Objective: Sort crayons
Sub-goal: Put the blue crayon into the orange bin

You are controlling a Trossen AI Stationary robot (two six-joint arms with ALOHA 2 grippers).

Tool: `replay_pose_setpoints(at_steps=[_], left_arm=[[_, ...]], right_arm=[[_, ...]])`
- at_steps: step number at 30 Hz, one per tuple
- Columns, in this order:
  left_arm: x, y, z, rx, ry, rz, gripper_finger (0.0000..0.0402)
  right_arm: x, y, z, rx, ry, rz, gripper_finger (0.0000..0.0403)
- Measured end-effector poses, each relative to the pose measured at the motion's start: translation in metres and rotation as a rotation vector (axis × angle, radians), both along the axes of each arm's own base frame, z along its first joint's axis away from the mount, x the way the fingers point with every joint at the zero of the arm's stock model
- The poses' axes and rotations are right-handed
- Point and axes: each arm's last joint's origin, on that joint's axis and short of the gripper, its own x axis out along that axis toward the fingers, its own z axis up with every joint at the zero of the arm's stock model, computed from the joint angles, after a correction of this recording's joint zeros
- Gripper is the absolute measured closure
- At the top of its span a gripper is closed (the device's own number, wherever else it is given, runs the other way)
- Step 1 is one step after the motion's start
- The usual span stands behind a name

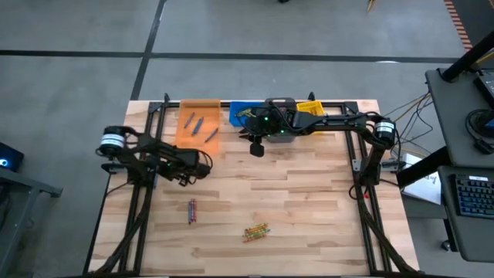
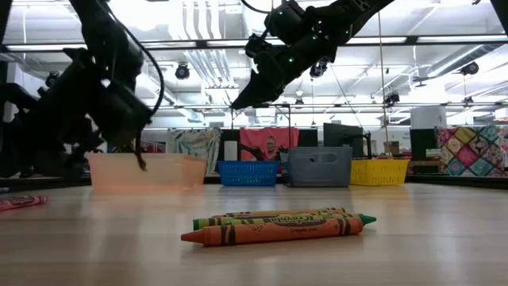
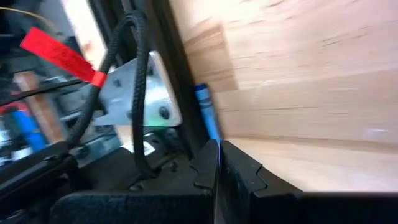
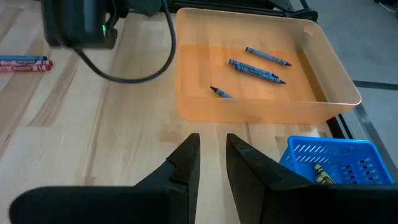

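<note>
Three blue crayons (image 4: 258,65) lie in the orange bin (image 1: 199,123) at the far edge. A red and a blue crayon (image 1: 192,210) lie together on the table toward the near left. Green and orange crayons (image 2: 278,225) lie in a small heap near the front. My left gripper (image 1: 204,167) is over the table's left part, shut and empty. My right gripper (image 4: 212,155) hangs above the table just in front of the orange and blue bins. It is open by a narrow gap with nothing between its fingers. My left gripper is above a blue crayon, with nothing between its two fingertips. The crayon (image 2: 142,159) lies on the table beside the left rail. In the low view it lies below the gripper, at the left edge.
A blue bin (image 1: 244,113), a grey bin (image 1: 279,103) and a yellow bin (image 1: 312,117) stand in a row at the far edge; the blue one holds a green-yellow crayon (image 4: 320,174). Black frame rails (image 1: 139,201) run along both table sides. A person (image 2: 271,149) shows beyond the table.
</note>
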Motion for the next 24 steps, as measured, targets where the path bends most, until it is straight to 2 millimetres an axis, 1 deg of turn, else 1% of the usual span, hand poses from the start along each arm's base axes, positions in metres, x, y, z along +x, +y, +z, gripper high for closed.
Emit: replay_pose_setpoints(at_steps=[6, 10, 15, 19, 21, 24], left_arm=[[-0.005, 0.001, 0.023, 0.062, -0.149, 0.020, 0.0402], [-0.010, -0.002, 0.038, 0.217, -0.250, 0.022, 0.0402], [-0.017, -0.015, 0.058, 0.404, -0.399, -0.001, 0.0402], [-0.019, -0.018, 0.083, 0.496, -0.536, -0.024, 0.0402], [-0.019, -0.017, 0.100, 0.530, -0.597, -0.052, 0.0402], [-0.020, -0.015, 0.125, 0.554, -0.639, -0.114, 0.0402]], right_arm=[[0.000, 0.000, 0.000, 0.000, 0.000, 0.000, 0.0335], [0.000, 0.000, 0.000, 0.001, 0.000, 0.000, 0.0335], [0.002, 0.000, 0.003, 0.028, -0.040, -0.020, 0.0335], [0.010, 0.007, 0.001, 0.032, -0.088, -0.008, 0.0335], [0.020, 0.013, -0.003, 0.023, -0.130, 0.012, 0.0335], [0.032, 0.021, -0.010, 0.010, -0.135, 0.044, 0.0335]])
